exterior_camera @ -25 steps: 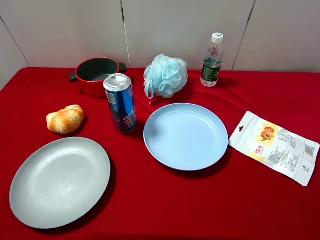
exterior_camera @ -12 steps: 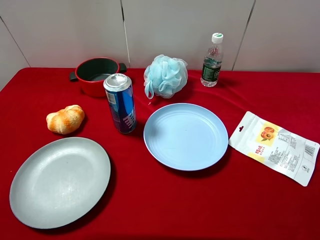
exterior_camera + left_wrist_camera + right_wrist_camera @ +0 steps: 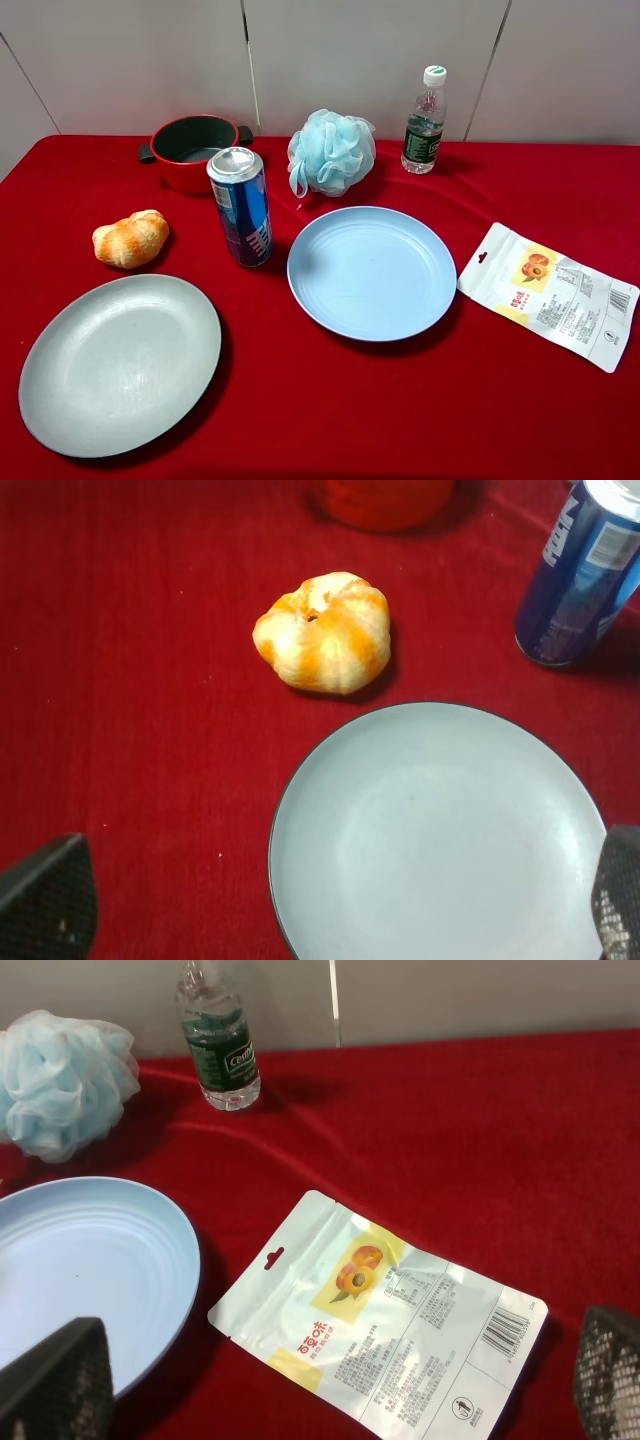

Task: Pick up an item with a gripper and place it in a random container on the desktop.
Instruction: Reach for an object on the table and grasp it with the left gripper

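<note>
The item, a tall blue drink can [image 3: 241, 206] with a silver top, stands upright on the red desktop [image 3: 330, 420], just left of the container, a round light blue plate [image 3: 372, 271]. Neither arm shows in the exterior high view. In the left wrist view my left gripper [image 3: 330, 900] is open, its fingertips [image 3: 45, 900] wide apart over the grey plate, with the can [image 3: 580, 575] some way ahead. My right gripper [image 3: 330, 1380] is open too and holds nothing; it hovers over the snack pouch, with the light blue plate [image 3: 80, 1260] beside it.
A grey-green oval plate [image 3: 120, 362] lies at the front left, with a bread roll [image 3: 130, 239] behind it. Along the back stand a red pot [image 3: 193, 150], a blue bath pouf [image 3: 331, 151] and a water bottle [image 3: 424, 121]. A snack pouch [image 3: 550, 293] lies at the right.
</note>
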Robot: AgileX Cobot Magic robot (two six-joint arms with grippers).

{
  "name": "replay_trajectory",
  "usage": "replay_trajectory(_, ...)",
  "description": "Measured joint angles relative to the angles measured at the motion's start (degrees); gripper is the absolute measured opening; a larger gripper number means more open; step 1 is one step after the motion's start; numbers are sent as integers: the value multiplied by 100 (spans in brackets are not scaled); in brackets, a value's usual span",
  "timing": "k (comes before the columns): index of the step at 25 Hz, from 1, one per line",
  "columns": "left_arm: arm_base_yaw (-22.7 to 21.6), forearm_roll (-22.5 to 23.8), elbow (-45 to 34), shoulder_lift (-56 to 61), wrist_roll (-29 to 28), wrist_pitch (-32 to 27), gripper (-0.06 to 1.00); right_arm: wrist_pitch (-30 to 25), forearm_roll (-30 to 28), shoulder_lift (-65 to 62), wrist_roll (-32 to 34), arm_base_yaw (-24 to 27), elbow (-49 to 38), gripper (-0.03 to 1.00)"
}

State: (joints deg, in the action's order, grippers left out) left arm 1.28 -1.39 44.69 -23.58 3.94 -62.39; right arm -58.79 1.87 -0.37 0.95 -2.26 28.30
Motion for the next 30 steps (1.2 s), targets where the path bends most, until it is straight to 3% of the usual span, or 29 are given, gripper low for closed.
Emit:
replay_trajectory(16, 41, -244, 2017, -2933, 630, -504, 99, 0, 0, 0, 0, 0, 0, 69)
replay_trajectory(30, 1196, -221, 3205, -5155, 677, -537, 99, 0, 0, 0, 0, 0, 0, 69)
